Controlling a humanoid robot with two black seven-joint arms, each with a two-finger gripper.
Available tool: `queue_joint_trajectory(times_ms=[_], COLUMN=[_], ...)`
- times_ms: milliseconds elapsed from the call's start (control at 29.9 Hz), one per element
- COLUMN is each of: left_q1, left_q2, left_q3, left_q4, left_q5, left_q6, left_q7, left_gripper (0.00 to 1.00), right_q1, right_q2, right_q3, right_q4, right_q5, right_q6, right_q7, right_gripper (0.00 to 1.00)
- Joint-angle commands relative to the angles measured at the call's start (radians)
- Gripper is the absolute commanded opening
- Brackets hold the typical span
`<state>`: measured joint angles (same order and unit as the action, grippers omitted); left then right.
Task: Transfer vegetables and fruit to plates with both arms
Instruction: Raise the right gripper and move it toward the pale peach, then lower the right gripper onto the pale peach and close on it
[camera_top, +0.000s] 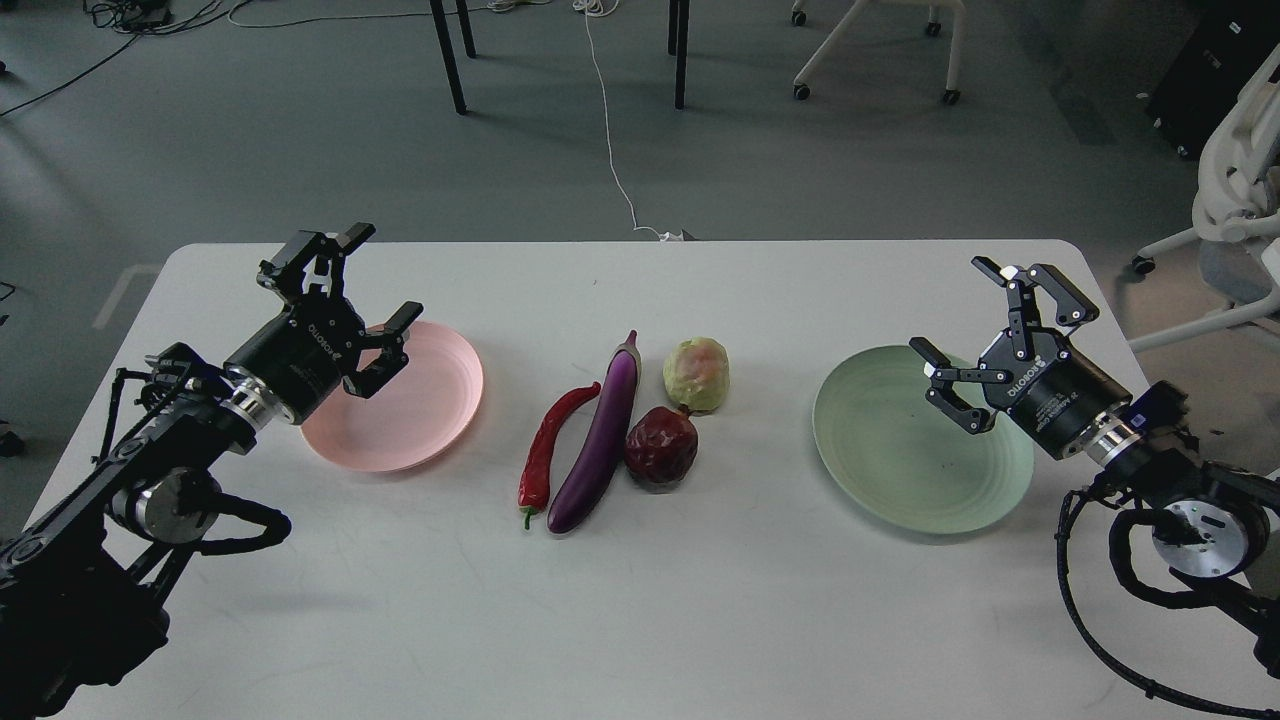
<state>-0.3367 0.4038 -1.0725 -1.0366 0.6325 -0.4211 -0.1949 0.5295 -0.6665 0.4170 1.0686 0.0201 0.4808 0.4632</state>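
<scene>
At the middle of the white table lie a red chili pepper (547, 444), a long purple eggplant (600, 436), a dark red pomegranate (661, 447) and a yellow-green fruit with a pink blush (696, 374), close together. A pale pink plate (415, 397) sits to their left and a pale green plate (915, 438) to their right; both hold nothing. My left gripper (375, 285) hovers open over the pink plate's left rim. My right gripper (965, 320) hovers open over the green plate's right side. Neither holds anything.
The table (760, 600) ends just behind the plates, with its corners at far left and far right. Beyond it are grey floor, chair legs (455, 50), a white cable (610, 130) and wheeled chairs (1230, 190).
</scene>
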Motion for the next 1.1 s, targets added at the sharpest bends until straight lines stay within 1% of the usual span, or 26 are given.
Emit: queue_joint_trajectory(times_ms=[0, 167, 234, 301, 402, 502, 536, 636, 736, 870, 1004, 1071], left_q1=[0.004, 0.004, 0.002, -0.001, -0.007, -0.008, -0.008, -0.005, -0.002, 0.004, 0.005, 0.005], left_q2=[0.003, 0.001, 0.0, 0.004, 0.007, 0.012, 0.013, 0.016, 0.016, 0.023, 0.029, 0.032], left_q3=[0.002, -0.001, 0.003, 0.009, 0.014, 0.013, 0.014, 0.013, 0.014, 0.014, 0.013, 0.013], left_q4=[-0.005, -0.01, -0.008, -0.01, -0.016, -0.019, -0.02, -0.022, -0.028, -0.062, -0.074, -0.074], left_q5=[0.032, 0.017, -0.045, -0.112, -0.125, -0.126, -0.126, -0.129, -0.129, -0.129, -0.129, -0.129], left_q6=[0.022, 0.016, 0.015, 0.013, 0.004, -0.031, -0.034, -0.034, -0.034, -0.027, -0.025, -0.025], left_q7=[-0.024, -0.024, -0.023, -0.021, -0.024, -0.026, -0.027, -0.028, -0.028, -0.028, -0.028, -0.028], left_gripper=[0.98, 0.98, 0.98, 0.98, 0.98, 0.98, 0.98, 0.98, 0.98, 0.98, 0.98, 0.98], right_q1=[0.0, 0.029, 0.097, 0.203, 0.36, 0.571, 0.642, 0.85, 0.952, 0.98, 0.966, 0.952], right_q2=[0.002, -0.004, -0.011, -0.013, -0.013, 0.01, 0.031, 0.149, 0.278, 0.479, 0.626, 0.667], right_q3=[0.0, 0.0, -0.003, -0.017, -0.065, -0.228, -0.301, -0.553, -0.734, -0.875, -0.961, -0.978], right_q4=[-0.001, -0.007, -0.004, -0.01, -0.036, -0.077, -0.088, -0.149, -0.219, -0.323, -0.447, -0.485], right_q5=[0.0, -0.029, -0.099, -0.245, -0.51, -0.775, -0.846, -1.075, -1.222, -1.312, -1.313, -1.312], right_q6=[0.001, 0.008, 0.008, 0.008, 0.008, 0.008, 0.008, 0.001, -0.027, -0.06, -0.065, -0.067], right_q7=[0.0, 0.005, 0.006, 0.008, 0.011, 0.025, 0.025, 0.025, 0.025, 0.025, 0.025, 0.025], right_gripper=[1.0, 1.0, 1.0, 1.0, 1.0, 1.0, 1.0, 1.0, 1.0, 0.99, 0.99, 0.99])
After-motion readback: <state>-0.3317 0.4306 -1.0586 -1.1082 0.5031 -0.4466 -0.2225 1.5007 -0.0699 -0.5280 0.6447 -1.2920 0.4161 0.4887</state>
